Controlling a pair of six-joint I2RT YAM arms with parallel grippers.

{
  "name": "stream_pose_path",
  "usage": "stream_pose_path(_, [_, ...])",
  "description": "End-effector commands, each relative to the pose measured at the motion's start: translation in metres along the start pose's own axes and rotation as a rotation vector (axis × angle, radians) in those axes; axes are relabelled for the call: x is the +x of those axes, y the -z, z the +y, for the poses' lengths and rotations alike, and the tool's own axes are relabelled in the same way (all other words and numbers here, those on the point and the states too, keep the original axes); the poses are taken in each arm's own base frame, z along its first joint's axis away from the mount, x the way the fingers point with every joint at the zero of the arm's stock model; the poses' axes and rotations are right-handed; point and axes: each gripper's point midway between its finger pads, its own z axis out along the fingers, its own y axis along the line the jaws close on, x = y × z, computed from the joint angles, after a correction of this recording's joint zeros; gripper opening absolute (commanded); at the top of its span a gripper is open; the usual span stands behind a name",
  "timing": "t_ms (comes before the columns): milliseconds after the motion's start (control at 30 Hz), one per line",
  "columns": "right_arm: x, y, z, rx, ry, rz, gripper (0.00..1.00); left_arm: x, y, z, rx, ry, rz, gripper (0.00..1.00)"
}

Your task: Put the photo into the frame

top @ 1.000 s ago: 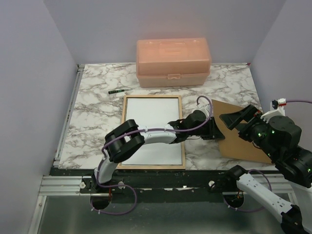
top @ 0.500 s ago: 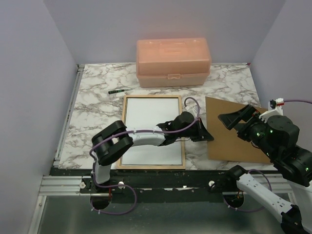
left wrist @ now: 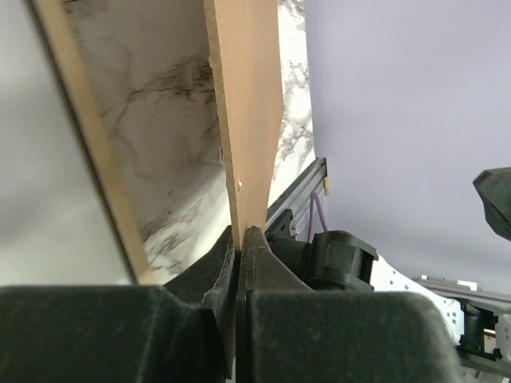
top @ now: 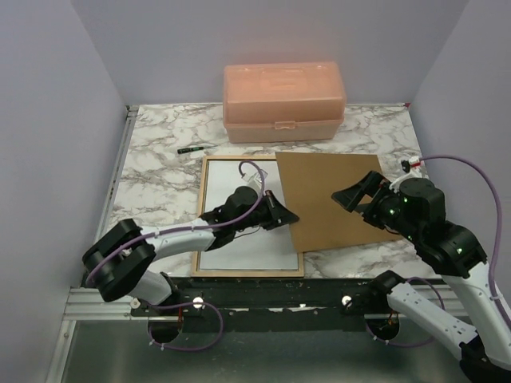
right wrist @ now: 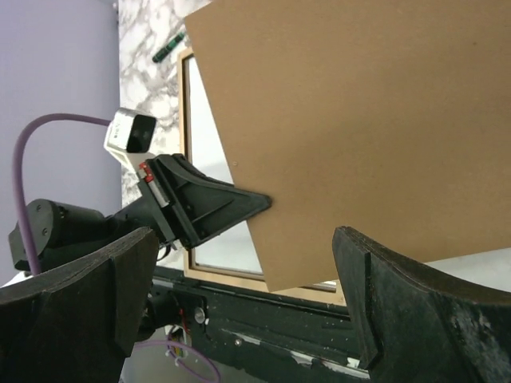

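Fibreboard backing panel [top: 335, 191] is hanging tilted over the right side of the frame [top: 239, 273]. The left gripper [left wrist: 242, 231] is pinching its thin edge tight, evidently to lay it in as the closing layer. Right gripper [top: 357, 191] is hovering fully spread, gripping nothing. The frame is lying back-up, apparently holding the photo [top: 231, 179] white side up. Peach lidded box [top: 283, 102] is sitting closed, contents unseen.

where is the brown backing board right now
In the top view the backing board sits right of centre, on the near side of the pink box, its left part overlapping the right side of the frame. The left tool pinches its near-left edge.
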Motion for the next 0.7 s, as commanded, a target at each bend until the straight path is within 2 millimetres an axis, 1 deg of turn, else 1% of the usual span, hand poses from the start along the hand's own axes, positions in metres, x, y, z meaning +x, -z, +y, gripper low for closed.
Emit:
stream_pose_path(0, [0.017, -0.017, 0.012, -0.076, 0.002, 0.072, 1.00, -0.017, 0.028, 0.016, -0.016, 0.002, -0.117, 0.00])
stream_pose_path(33, [0.020, -0.022, 0.011, -0.076, -0.005, 0.078, 1.00, -0.018, 0.034, 0.022, -0.025, 0.013, -0.129, 0.00])
stream_pose_path(67, [0.028, -0.025, 0.011, -0.092, -0.013, 0.107, 1.00, -0.020, 0.040, 0.027, -0.034, 0.022, -0.144, 0.00])
stream_pose_path(100, [0.032, -0.028, 0.011, -0.103, -0.018, 0.117, 1.00, -0.018, 0.046, 0.037, -0.057, 0.037, -0.153, 0.00])
stream_pose_path(133, [0.038, -0.033, 0.009, -0.103, -0.027, 0.133, 1.00, -0.020, 0.052, 0.043, -0.068, 0.049, -0.170, 0.00])
stream_pose_path(233, [0.056, -0.045, 0.004, -0.123, -0.053, 0.182, 1.00, -0.018, 0.068, 0.068, -0.127, 0.090, -0.190, 0.00])
stream_pose_path(300, [0.073, -0.055, -0.005, -0.118, -0.080, 0.225, 1.00, -0.017, 0.078, 0.080, -0.152, 0.108, -0.202, 0.00])
stream_pose_path(400, [0.095, -0.064, -0.013, -0.141, -0.131, 0.281, 1.00, -0.015, 0.092, 0.097, -0.192, 0.143, -0.228, 0.00])
stream_pose_path(433, [0.105, -0.069, -0.019, -0.132, -0.164, 0.302, 1.00, -0.015, 0.096, 0.102, -0.204, 0.155, -0.239, 0.00])
stream_pose_path(533, [0.130, -0.077, -0.027, -0.164, -0.214, 0.371, 1.00, -0.011, 0.108, 0.127, -0.296, 0.214, -0.269, 0.00])
stream_pose_path(600, [0.148, -0.083, -0.040, -0.146, -0.251, 0.411, 1.00, -0.006, 0.113, 0.140, -0.338, 0.244, -0.270, 0.00])
stream_pose_path(667, [0.159, -0.087, -0.049, -0.129, -0.278, 0.434, 1.00, 0.000, 0.115, 0.150, -0.371, 0.267, -0.259, 0.00])
